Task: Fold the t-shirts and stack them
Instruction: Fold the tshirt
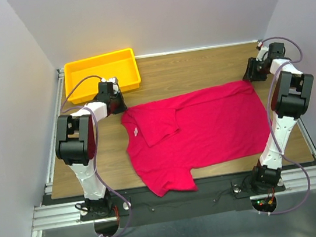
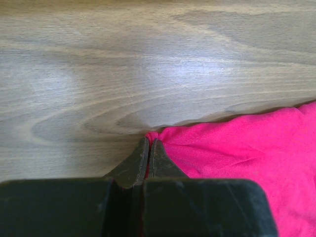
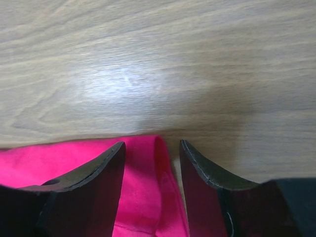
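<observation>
One crimson-pink t-shirt (image 1: pixel 201 130) lies spread across the wooden table, with one sleeve folded in over the chest and its white neck label (image 1: pixel 134 131) showing. My left gripper (image 1: pixel 119 107) is at the shirt's far left corner, shut on a pinch of the pink cloth (image 2: pixel 153 134). My right gripper (image 1: pixel 252 77) is at the shirt's far right corner. It is open, its fingers standing either side of the shirt's folded corner (image 3: pixel 153 168) without closing on it.
A yellow plastic tray (image 1: pixel 103 73) sits at the far left of the table, just behind my left gripper. White walls enclose the table at the back and sides. Bare wood (image 1: pixel 198 66) runs behind the shirt.
</observation>
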`<state>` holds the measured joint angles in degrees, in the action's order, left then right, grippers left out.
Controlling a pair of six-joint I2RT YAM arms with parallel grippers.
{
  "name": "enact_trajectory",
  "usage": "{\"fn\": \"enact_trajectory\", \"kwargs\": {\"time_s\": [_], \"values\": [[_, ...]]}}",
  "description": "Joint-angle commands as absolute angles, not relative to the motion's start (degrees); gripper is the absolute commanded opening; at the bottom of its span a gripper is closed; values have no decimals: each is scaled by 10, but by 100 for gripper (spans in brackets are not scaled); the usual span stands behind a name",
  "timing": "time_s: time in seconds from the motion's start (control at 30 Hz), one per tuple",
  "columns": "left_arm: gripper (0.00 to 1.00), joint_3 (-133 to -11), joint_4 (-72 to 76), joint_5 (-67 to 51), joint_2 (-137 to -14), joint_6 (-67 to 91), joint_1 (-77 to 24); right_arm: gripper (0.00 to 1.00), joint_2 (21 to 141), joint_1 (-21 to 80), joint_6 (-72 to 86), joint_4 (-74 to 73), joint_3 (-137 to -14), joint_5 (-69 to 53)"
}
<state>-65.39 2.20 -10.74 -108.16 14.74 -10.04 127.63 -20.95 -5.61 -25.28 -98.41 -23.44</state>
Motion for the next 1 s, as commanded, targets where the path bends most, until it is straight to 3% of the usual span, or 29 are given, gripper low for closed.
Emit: {"fn": "enact_trajectory", "kwargs": {"time_s": [0.0, 0.43, 0.73, 0.9, 0.97], "values": [[0, -678, 14, -100, -1054, 133, -92, 53, 1261, -212, -29, -259, -994, -284], [0, -686, 8, -105, -1058, 127, -77, 47, 1274, -212, -22, -265, -992, -297], [0, -697, 1, -109, -1066, 122, -73, 28, 1305, -204, -9, -277, -1032, -325], [0, -698, 1, -104, -1067, 121, -71, 1, 1309, -202, -8, -277, -1048, -339], [0, -698, 1, -100, -1067, 121, -69, 1, 1308, -202, -12, -276, -1063, -334]]}}
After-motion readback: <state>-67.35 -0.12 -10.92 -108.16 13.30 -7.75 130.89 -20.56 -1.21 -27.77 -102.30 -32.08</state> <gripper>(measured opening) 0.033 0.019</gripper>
